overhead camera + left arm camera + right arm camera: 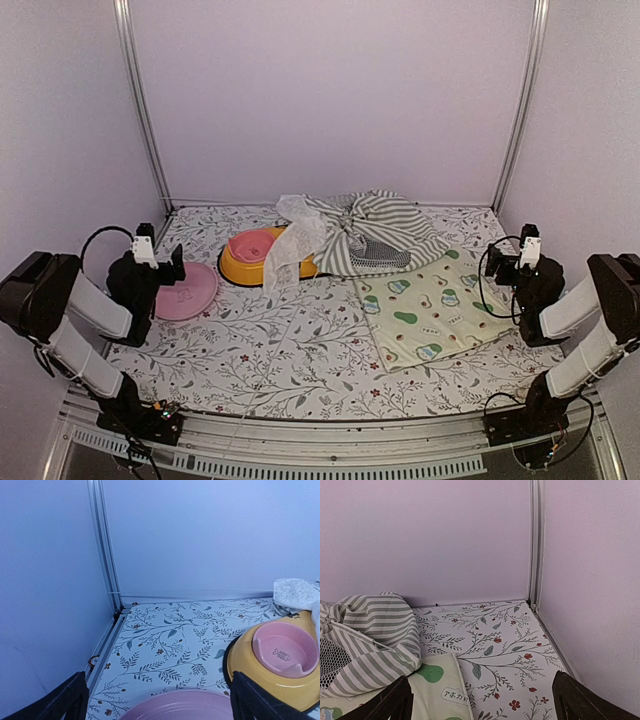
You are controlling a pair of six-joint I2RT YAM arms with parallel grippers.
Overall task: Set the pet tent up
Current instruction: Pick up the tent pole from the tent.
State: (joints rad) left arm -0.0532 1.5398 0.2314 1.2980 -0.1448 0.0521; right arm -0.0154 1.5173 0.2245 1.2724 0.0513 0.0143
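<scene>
The pet tent lies collapsed at the back middle of the table, a crumpled heap of sage-green and white striped fabric. Its mesh window faces up, and its white lace curtain drapes over the orange bowl. A thin white pole runs from the heap toward the near edge. The right wrist view shows the tent at left. My left gripper hovers open over a pink plate, left of the tent. My right gripper is open at the mat's right edge. Neither holds anything.
An orange double pet bowl with a pink insert sits left of the tent. A pink plate lies further left. The pale yellow avocado-print mat lies front right, partly under the tent. Walls and metal posts enclose the floral tabletop.
</scene>
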